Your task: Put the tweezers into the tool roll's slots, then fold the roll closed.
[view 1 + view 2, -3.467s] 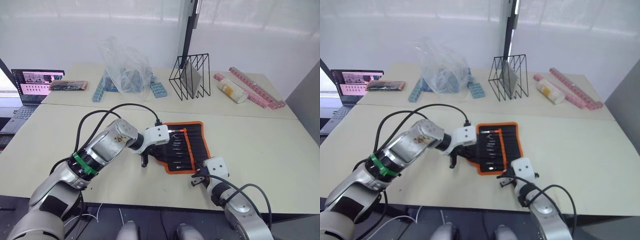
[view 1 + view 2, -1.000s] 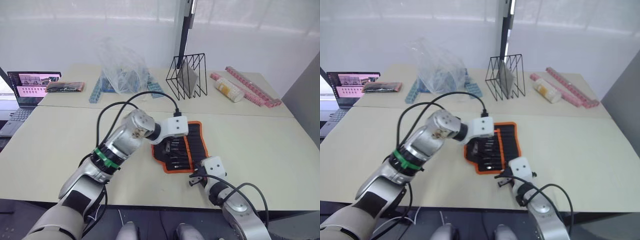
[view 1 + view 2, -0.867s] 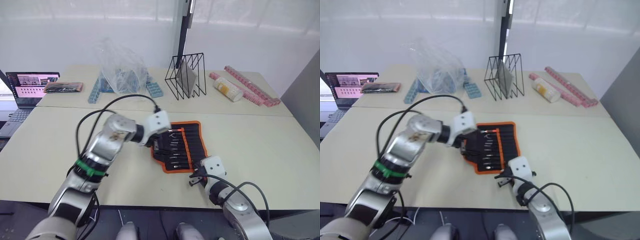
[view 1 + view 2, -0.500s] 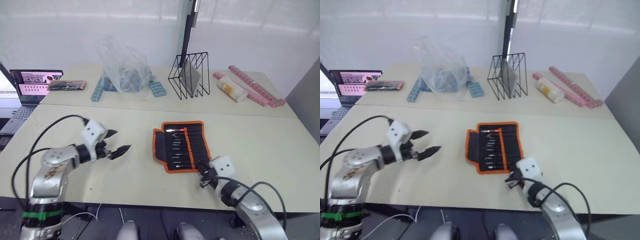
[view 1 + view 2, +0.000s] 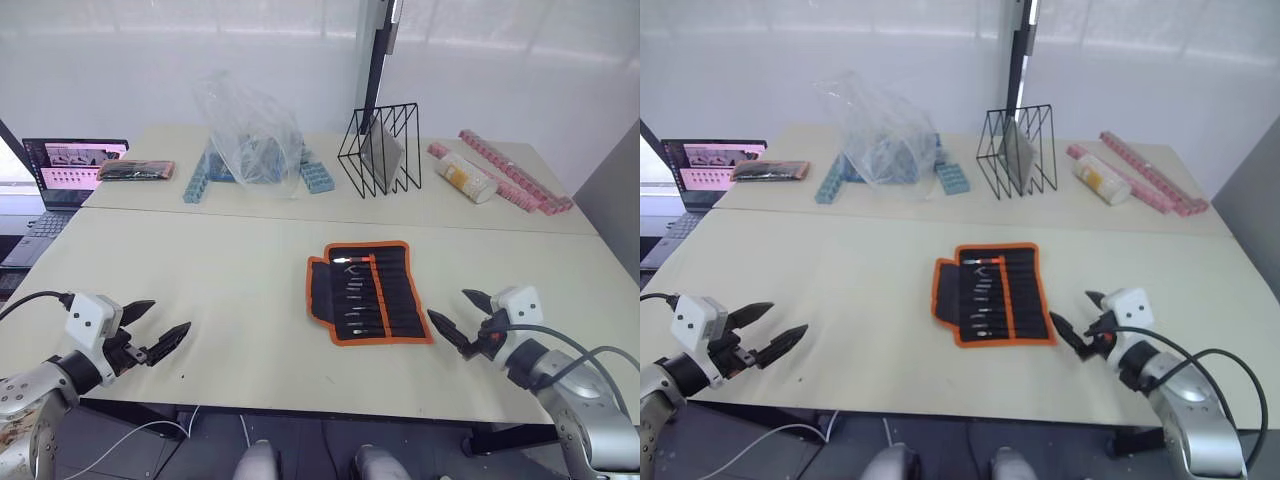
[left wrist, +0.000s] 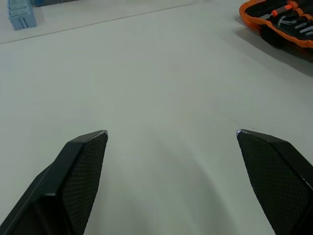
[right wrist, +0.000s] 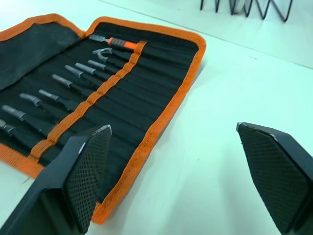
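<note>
I see the tool roll [image 5: 369, 291] lying open and flat mid-desk, toward the near edge, with the tweezers [image 7: 61, 92] already seated in the slots [image 7: 105, 100]. My right tool [image 5: 466, 317] hangs spread wide just beside its right edge; my left tool [image 5: 156, 333] is also spread, well apart near the near left corner. The fabric looks soft and light, so I'd pinch the orange edging [image 7: 161, 125] to fold it.
</note>
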